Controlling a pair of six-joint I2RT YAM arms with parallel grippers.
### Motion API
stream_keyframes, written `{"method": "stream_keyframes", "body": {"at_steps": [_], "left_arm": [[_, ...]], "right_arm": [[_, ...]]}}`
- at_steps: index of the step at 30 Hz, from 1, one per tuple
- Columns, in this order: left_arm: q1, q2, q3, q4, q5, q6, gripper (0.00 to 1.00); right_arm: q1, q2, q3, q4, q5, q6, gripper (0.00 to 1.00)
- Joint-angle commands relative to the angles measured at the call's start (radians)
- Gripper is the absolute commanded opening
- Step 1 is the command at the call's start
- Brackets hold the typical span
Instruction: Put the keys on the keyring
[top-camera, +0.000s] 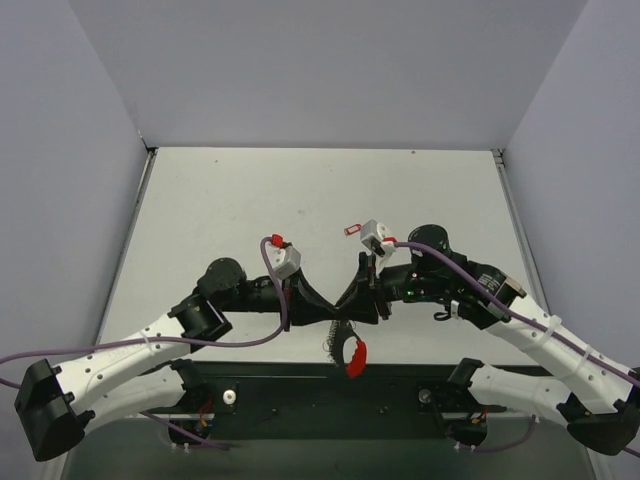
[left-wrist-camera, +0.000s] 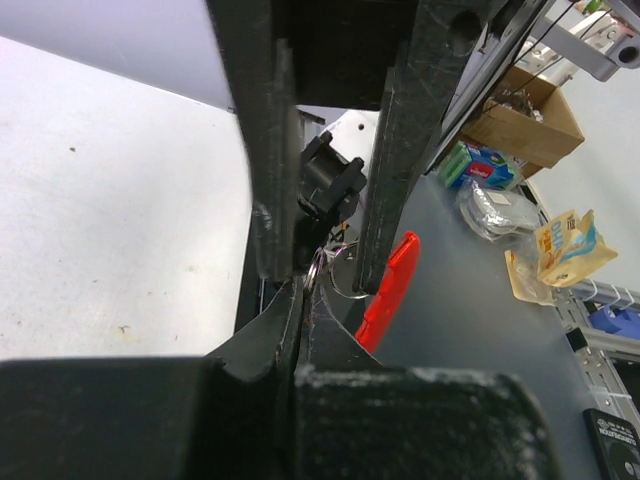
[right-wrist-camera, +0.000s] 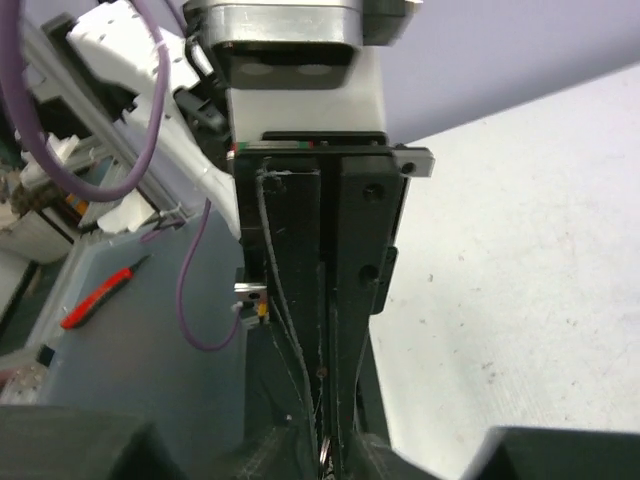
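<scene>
Centrally, left gripper (left-wrist-camera: 300, 300) clamped on keyring (top-camera: 354, 358), right gripper (right-wrist-camera: 325, 445) close beside.

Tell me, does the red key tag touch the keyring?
Apart. The top view shows a wide gap: key tag far up the table, keyring at its near edge.

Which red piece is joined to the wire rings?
The larger curved red clip at the near edge; the tiny rectangular tag lies apart, farther out on the table.
</scene>
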Motion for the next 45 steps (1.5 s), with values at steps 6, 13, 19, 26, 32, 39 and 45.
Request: {"method": "stream_keyframes", "body": {"at_steps": [6,13,19,26,32,39,45], "left_arm": [[-0.014,-0.057,-0.044,0.276,-0.072,-0.079,0.0],[-0.014,-0.1,-0.073,0.333,-0.142,-0.09,0.0],[-0.014,-0.13,-0.078,0.295,-0.208,-0.077,0.0],[-0.016,-0.111,-0.067,0.308,-0.173,-0.08,0.0],[-0.022,-0.105,-0.041,0.246,-0.174,-0.05,0.0],[-0.04,-0.094,0.023,0.088,-0.184,0.021,0.0],[-0.046,-0.096,0.034,0.071,-0.196,0.033,0.0]], "right_arm": [[-0.008,-0.145,-0.07,0.208,0.236,0.062,0.76],[-0.011,-0.181,-0.098,0.24,0.213,0.076,0.72],[-0.011,-0.159,-0.093,0.24,0.132,0.088,0.66],[-0.011,-0.147,-0.099,0.251,0.127,0.081,0.58],[-0.011,-0.121,-0.093,0.259,0.097,0.084,0.52],[-0.009,-0.101,-0.092,0.26,0.091,0.085,0.5],[-0.011,-0.069,-0.079,0.254,0.066,0.084,0.33]]}}
